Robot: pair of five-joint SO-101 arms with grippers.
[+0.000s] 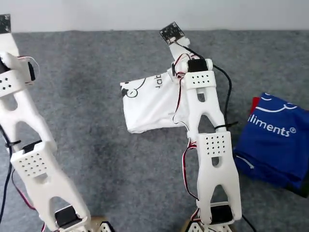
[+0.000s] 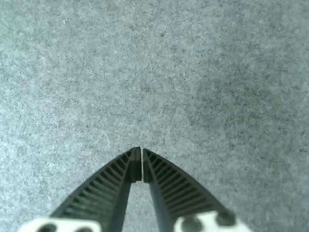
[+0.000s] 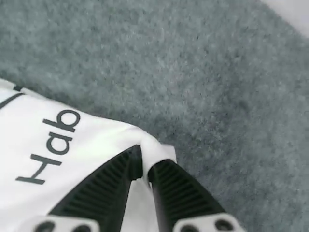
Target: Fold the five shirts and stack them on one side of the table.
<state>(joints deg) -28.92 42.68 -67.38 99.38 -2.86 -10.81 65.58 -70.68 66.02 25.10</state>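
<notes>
Right gripper (image 3: 145, 166): I see the jaws pinched almost fully together on a corner of the white shirt (image 3: 96, 145). A small fold of white cloth is caught between the ribbed fingers (image 3: 111, 186), and the rest of the garment spreads away from them across the table. In the high view the right arm stands over the shirt's right edge and hides the point of grip.

White shirt (image 1: 149, 104): it lies near the middle of the table, towards the far side, folded into a rough rectangle with dark print on top. Its left and near edges rest flat on the grey cover (image 1: 96, 159).

Left gripper (image 2: 141, 164): the jaws are closed tip to tip with nothing between them. It hangs above bare grey cover. In the high view the left arm runs along the left edge of the table, well apart from the white shirt.

Blue shirt (image 1: 277, 145): it is folded and lies at the right edge of the table, just right of the right arm, with white print on top. A strip of red cloth (image 1: 254, 102) shows at its far left corner. I cannot tell how many garments lie under the blue one.
</notes>
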